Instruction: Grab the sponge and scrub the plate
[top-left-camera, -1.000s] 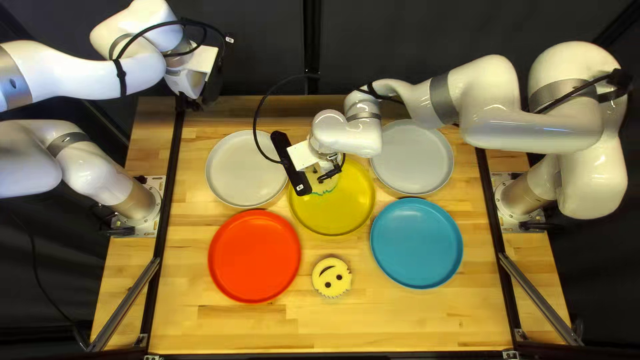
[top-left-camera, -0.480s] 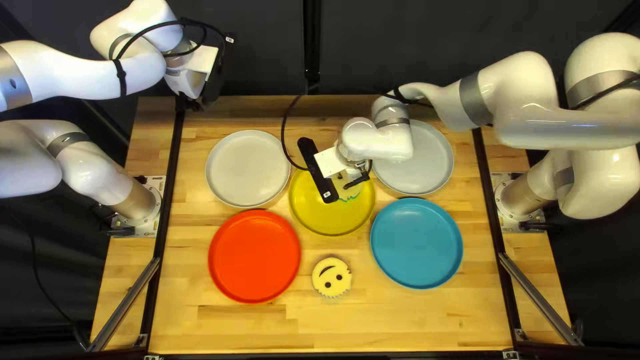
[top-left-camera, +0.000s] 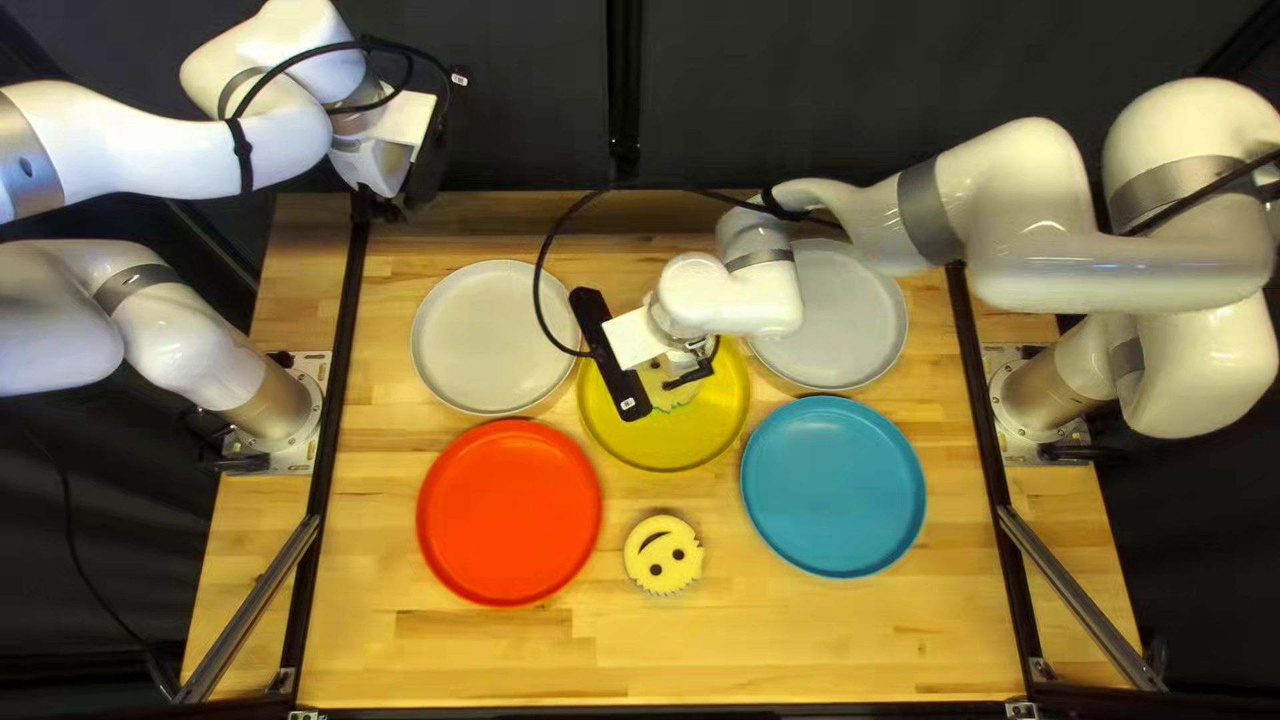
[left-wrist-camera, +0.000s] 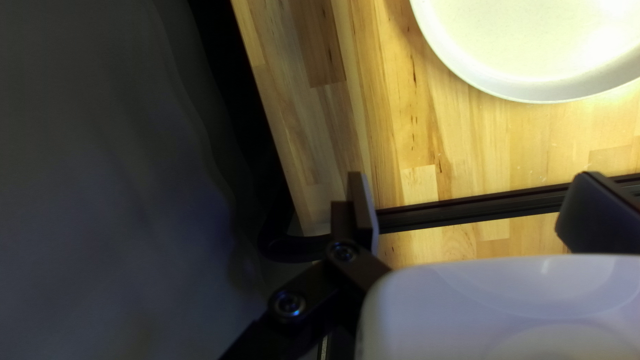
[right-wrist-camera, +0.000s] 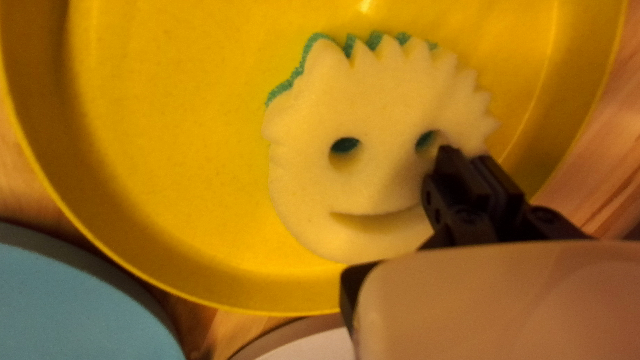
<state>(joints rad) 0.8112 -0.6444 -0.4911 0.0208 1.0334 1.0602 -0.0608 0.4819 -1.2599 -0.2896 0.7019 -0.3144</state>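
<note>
One sponge (right-wrist-camera: pixel 380 180), beneath right hand (top-left-camera: pixel 672 384)

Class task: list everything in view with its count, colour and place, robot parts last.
Table: one, wooden, under the plates
Curtain: one, dark, behind table
Rails: two, black, along table's sides
Bars: two, grey, outside rails
Yellow plate: one, yellow, centre
Pale plates: two, whitish, flanking it
Red plate: one, red, nearer left
Blue plate: one, blue, nearer right
Sponges: two, pale yellow; yellow plate, near table
Cables: several, black, along arms
Arms: two, white, either side
Grippers: two, black, arms' ends
</note>
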